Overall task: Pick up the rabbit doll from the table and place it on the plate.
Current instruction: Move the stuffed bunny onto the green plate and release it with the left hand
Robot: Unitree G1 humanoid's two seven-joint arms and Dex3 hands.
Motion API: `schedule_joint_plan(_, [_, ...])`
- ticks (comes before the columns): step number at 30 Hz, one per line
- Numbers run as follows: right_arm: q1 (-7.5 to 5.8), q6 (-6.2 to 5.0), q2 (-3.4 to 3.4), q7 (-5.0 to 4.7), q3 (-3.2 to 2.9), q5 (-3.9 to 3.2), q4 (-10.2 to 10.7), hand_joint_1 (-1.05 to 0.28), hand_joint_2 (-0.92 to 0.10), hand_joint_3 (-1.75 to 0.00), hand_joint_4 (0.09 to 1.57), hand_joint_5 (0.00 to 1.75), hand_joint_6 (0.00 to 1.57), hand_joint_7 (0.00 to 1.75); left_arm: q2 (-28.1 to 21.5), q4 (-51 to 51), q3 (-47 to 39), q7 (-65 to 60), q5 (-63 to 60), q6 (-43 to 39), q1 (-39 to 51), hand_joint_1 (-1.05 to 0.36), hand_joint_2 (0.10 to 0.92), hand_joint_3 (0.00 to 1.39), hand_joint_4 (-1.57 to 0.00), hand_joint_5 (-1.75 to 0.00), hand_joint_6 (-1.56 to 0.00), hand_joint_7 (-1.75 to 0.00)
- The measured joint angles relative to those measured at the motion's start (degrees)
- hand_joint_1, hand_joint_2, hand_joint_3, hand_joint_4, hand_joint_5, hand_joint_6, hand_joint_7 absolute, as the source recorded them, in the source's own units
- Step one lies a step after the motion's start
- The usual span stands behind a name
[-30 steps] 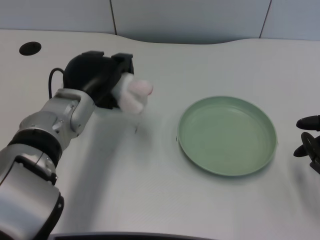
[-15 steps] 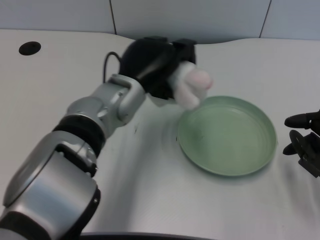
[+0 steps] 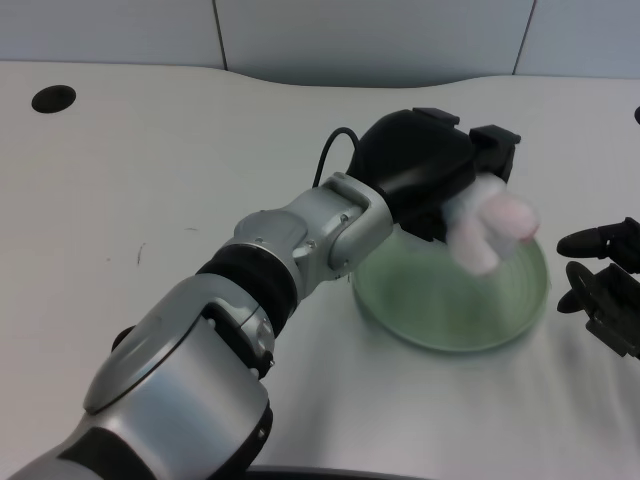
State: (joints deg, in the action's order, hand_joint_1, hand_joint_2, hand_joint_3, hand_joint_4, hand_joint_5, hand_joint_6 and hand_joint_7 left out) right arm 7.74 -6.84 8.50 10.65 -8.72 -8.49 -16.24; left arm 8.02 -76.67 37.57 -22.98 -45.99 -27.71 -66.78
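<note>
Rabbit doll [image 3: 488, 228] motion-blurred, features unreadable; inner part hidden inside left hand [image 3: 425, 172]. Plate [image 3: 445, 315]: far-left rim and much of floor hidden behind forearm and hand. Doll appears above plate, contact cannot be told. Left arm cut off at bottom edge.

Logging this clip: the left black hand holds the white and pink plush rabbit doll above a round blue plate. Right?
Not quite. The head view shows the left hand holding the plush rabbit doll above a round pale green plate, not a blue one.
</note>
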Motion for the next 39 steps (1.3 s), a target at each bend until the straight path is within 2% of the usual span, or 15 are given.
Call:
schedule_joint_plan(3, [-1.15, 0.77, -0.18, -0.83, 0.32, 0.33, 1.5, -0.28, -0.92, -0.46, 0.31, 1.68, 0.29, 1.39, 0.3, -0.2, 0.9, -0.1, -0.5, 0.5, 0.9, -0.17, 0.863, 0.08, -0.98, -1.75, -0.71, -1.75])
schedule_joint_plan(6, [-1.95, 1.29, -0.32, -1.57, 0.93, 1.48, 2.9, -0.28, -0.92, -0.47, 0.31, 1.65, 0.28, 1.38, 0.3, -0.4, 1.6, -0.1, -0.8, 0.5, 1.9, -0.25, 0.870, 0.06, -0.85, -1.67, -0.73, -1.27])
schedule_joint_plan(9, [-2.28, 1.35, -0.96, -1.71, 1.36, 1.67, 3.8, -0.28, -0.92, -0.47, 0.32, 1.66, 0.29, 1.38, 0.3, -0.6, 2.0, 0.0, -1.0, 0.4, 2.4, -0.27, 0.880, 0.05, -0.85, -1.63, -0.73, -1.17])
schedule_joint_plan(12, [-2.34, 1.35, -1.36, -1.56, 1.58, 1.65, 3.9, -0.28, -0.92, -0.48, 0.32, 1.66, 0.29, 1.38, 0.5, -0.8, 2.0, 0.1, -0.9, 0.5, 2.4, -0.22, 0.884, 0.04, -0.92, -1.72, -0.69, -1.58])
schedule_joint_plan(13, [-2.35, 1.33, -1.39, -1.49, 1.58, 1.65, 3.9, -0.28, -0.92, -0.48, 0.32, 1.66, 0.30, 1.39, 0.5, -0.8, 2.1, 0.2, -0.9, 0.5, 2.4, -0.21, 0.886, 0.04, -0.93, -1.74, -0.67, -1.65])
schedule_joint_plan(16, [-2.36, 1.08, -1.41, -1.28, 1.64, 1.65, 3.9, -0.29, -0.92, -0.48, 0.33, 1.67, 0.30, 1.39, 0.6, -0.8, 2.4, 0.7, -0.9, 0.6, 2.4, -0.20, 0.887, 0.04, -0.92, -1.74, -0.65, -1.69])
schedule_joint_plan(19, [-2.37, 1.08, -1.41, -1.31, 1.85, 1.81, 3.9, -0.29, -0.92, -0.48, 0.33, 1.67, 0.30, 1.38, 0.6, -0.9, 2.7, 1.1, -1.1, 1.0, 2.4, -0.27, 0.881, 0.03, -0.67, -1.71, -0.47, -1.70])
schedule_joint_plan(20, [-2.40, 1.08, -1.41, -1.31, 1.95, 1.90, 3.9, -0.29, -0.92, -0.48, 0.34, 1.67, 0.31, 1.38, 0.6, -0.9, 2.5, 2.3, -0.8, 1.1, 2.3, -0.32, 0.886, 0.02, -0.55, -1.60, -0.41, -1.50])
schedule_joint_plan(22, [-2.47, 0.94, -1.41, -1.31, 2.03, 2.10, 3.9, -0.29, -0.92, -0.47, 0.34, 1.68, 0.31, 1.38, 0.6, -1.0, 1.7, 5.7, 0.2, 1.0, 2.4, -0.35, 0.891, 0.02, -0.46, -1.51, -0.39, -1.32])
schedule_joint_plan(23, [-2.51, 0.71, -1.41, -1.31, 2.04, 2.16, 3.9, -0.30, -0.92, -0.47, 0.34, 1.69, 0.31, 1.38, 0.6, -1.0, 1.0, 7.5, 0.7, 0.9, 2.4, -0.41, 0.900, 0.01, -0.40, -1.23, -0.37, -1.00])
schedule_joint_plan(25, [-2.53, 0.57, -1.40, -1.28, 2.03, 2.15, 3.9, -0.30, -0.92, -0.48, 0.34, 1.70, 0.31, 1.37, 0.6, -1.0, 0.1, 10.3, 1.9, 0.9, 2.4, -0.45, 0.906, 0.00, -0.39, -1.04, -0.41, -0.75])
schedule_joint_plan(26, [-2.55, 0.57, -1.40, -1.28, 2.04, 2.15, 3.9, -0.29, -0.92, -0.47, 0.34, 1.70, 0.31, 1.37, 0.5, -1.0, -0.1, 11.3, 2.1, 0.8, 2.4, -0.49, 0.890, 0.00, -0.30, -0.90, -0.36, -0.62])
schedule_joint_plan(31, [-2.70, 0.57, -1.41, -1.26, 2.03, 2.13, 3.9, -0.29, -0.92, -0.48, 0.33, 1.71, 0.32, 1.37, 0.4, -1.0, -0.2, 12.3, 2.2, 0.6, 2.4, -0.56, 0.864, 0.00, -0.15, -0.66, -0.35, -0.31])
schedule_joint_plan(37, [-2.76, 0.55, -1.41, -1.20, 2.04, 2.13, 3.9, -0.29, -0.92, -0.49, 0.31, 1.71, 0.31, 1.36, 0.3, -1.0, 0.2, 13.1, 1.9, 0.7, 2.4, -0.63, 0.844, 0.01, -0.01, -0.55, -0.18, -0.15])
schedule_joint_plan(39, [-2.77, 0.49, -1.41, -1.15, 2.04, 2.14, 3.9, -0.29, -0.92, -0.49, 0.31, 1.71, 0.31, 1.36, 0.2, -1.0, 0.3, 13.3, 1.9, 0.4, 2.4, -0.65, 0.845, 0.00, 0.00, -0.40, -0.11, -0.11])
